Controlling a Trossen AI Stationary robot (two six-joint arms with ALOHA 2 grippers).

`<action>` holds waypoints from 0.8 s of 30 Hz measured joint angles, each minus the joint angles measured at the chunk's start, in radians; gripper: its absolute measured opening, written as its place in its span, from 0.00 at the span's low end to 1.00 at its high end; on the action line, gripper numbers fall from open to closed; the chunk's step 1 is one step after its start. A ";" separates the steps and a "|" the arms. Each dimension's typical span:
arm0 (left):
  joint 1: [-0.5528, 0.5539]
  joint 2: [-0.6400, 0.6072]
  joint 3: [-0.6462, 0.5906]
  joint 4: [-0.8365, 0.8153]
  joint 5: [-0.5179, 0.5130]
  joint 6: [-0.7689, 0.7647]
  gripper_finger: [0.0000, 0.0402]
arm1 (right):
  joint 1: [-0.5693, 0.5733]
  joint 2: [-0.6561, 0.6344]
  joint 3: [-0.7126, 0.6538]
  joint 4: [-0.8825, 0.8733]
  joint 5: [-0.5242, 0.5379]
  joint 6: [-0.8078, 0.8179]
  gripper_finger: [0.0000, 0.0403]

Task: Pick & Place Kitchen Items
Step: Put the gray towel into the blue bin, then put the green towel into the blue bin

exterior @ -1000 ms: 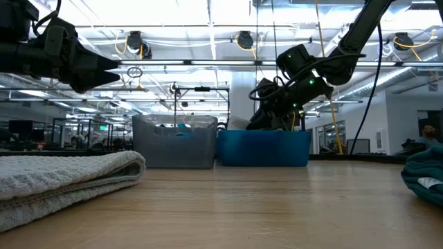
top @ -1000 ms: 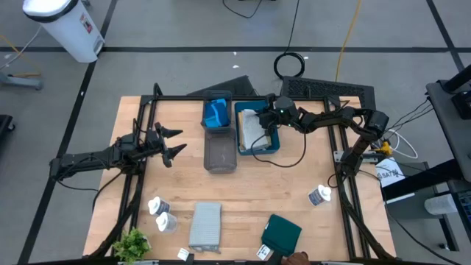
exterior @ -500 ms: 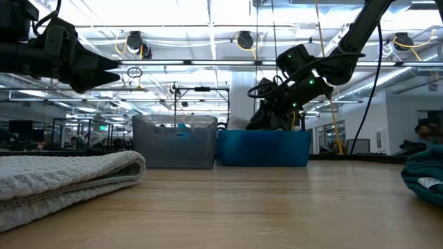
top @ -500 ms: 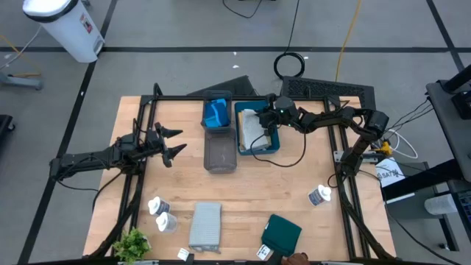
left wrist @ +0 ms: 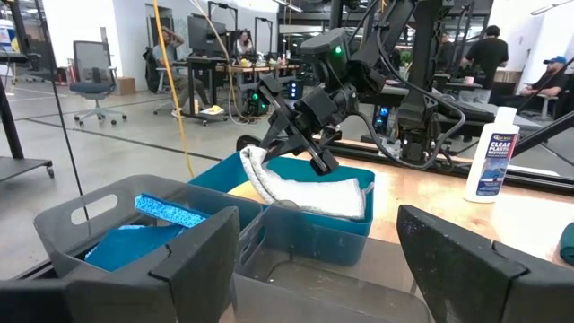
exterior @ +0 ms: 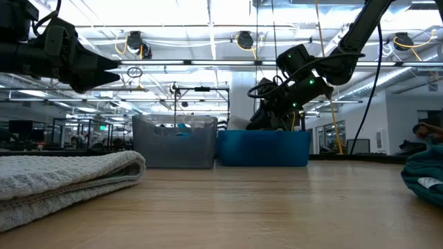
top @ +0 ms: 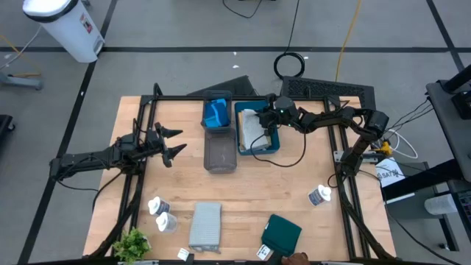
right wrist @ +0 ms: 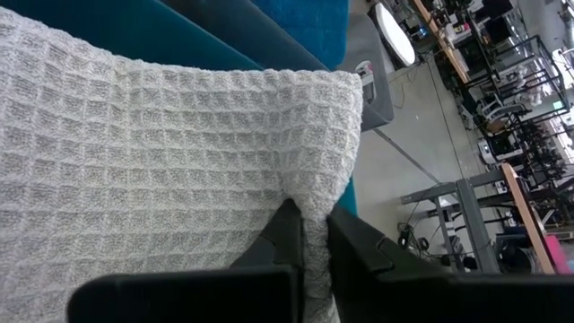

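The right end effector [top: 266, 115] reaches over the teal tray [top: 274, 145], its 2 fingers [right wrist: 285, 235] pinched nearly together on a fold of the white waffle-weave cloth [top: 252, 126], which lies in that tray, draped against its far wall. Just beside the tray, on the side away from the right arm, the grey tray [top: 219, 157] holds a bright-blue cloth [left wrist: 170, 211]. The left end effector [top: 172, 142] hovers above the tabletop [top: 250, 191] well apart from both trays, fingers spread wide and holding nothing.
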 joint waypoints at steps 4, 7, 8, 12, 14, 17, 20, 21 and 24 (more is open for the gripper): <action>0.000 0.000 0.000 0.000 0.000 0.000 0.77 | 0.000 0.000 0.000 0.000 0.000 0.002 0.12; 0.000 0.000 0.000 0.000 0.000 0.000 0.77 | 0.000 0.000 0.000 0.000 0.000 0.003 0.18; 0.000 0.000 0.000 0.000 0.000 0.000 0.77 | 0.000 0.000 0.000 0.000 0.000 0.003 0.19; 0.000 0.000 0.000 0.000 0.000 0.000 0.77 | 0.000 0.000 0.000 0.000 0.000 0.003 0.25; 0.000 0.000 0.000 0.000 0.000 0.000 0.77 | 0.000 -0.001 0.000 0.000 0.000 0.007 0.27; 0.000 0.000 0.000 0.000 0.000 0.000 0.77 | 0.000 -0.001 0.000 0.001 0.000 0.034 0.30; 0.000 0.000 0.000 0.000 0.000 0.000 0.77 | 0.000 -0.001 0.000 0.001 0.000 0.051 0.32; 0.000 0.000 0.000 0.000 0.000 0.000 0.77 | 0.000 -0.001 0.000 0.001 0.000 0.057 0.33; 0.000 0.000 0.000 0.000 0.000 0.000 0.77 | 0.000 -0.001 0.000 0.003 0.000 0.104 0.33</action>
